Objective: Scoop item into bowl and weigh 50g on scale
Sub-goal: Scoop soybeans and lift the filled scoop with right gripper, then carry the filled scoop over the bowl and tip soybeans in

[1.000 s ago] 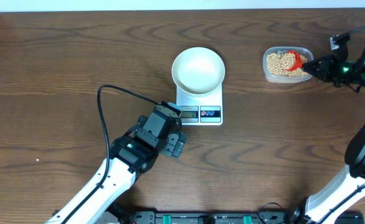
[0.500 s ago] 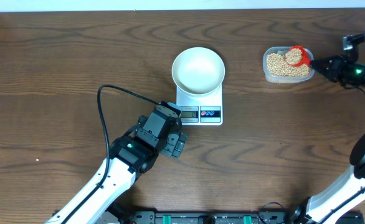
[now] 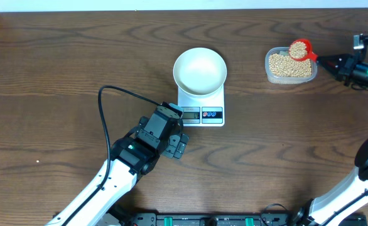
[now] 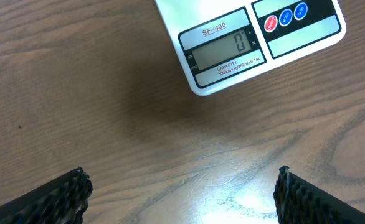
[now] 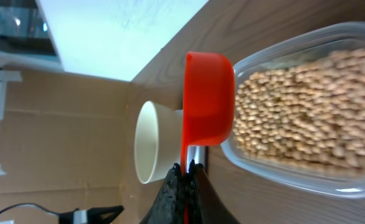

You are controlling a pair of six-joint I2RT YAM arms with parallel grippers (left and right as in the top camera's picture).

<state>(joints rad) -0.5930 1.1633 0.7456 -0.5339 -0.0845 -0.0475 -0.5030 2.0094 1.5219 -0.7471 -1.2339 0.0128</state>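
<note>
Small round tan-yellow beans fill the clear rounded-rectangular plastic tub at the back right of the wooden counter. Overhead, a heap of them also sits in the red plastic scoop, over the tub's back rim. The right wrist view shows only the outside of the scoop's cup; its thin handle is pinched tight between the right fingers, with the round plain white bowl beyond. Overhead, the bowl looks empty and sits on the small white rectangular digital scale, well apart from the tub. Only the left wrist view gives the display: 0, label SF-400. The left fingers are spread wide, holding nothing, over bare counter just in front of the scale. The right arm reaches in from the right edge toward the tub.
</note>
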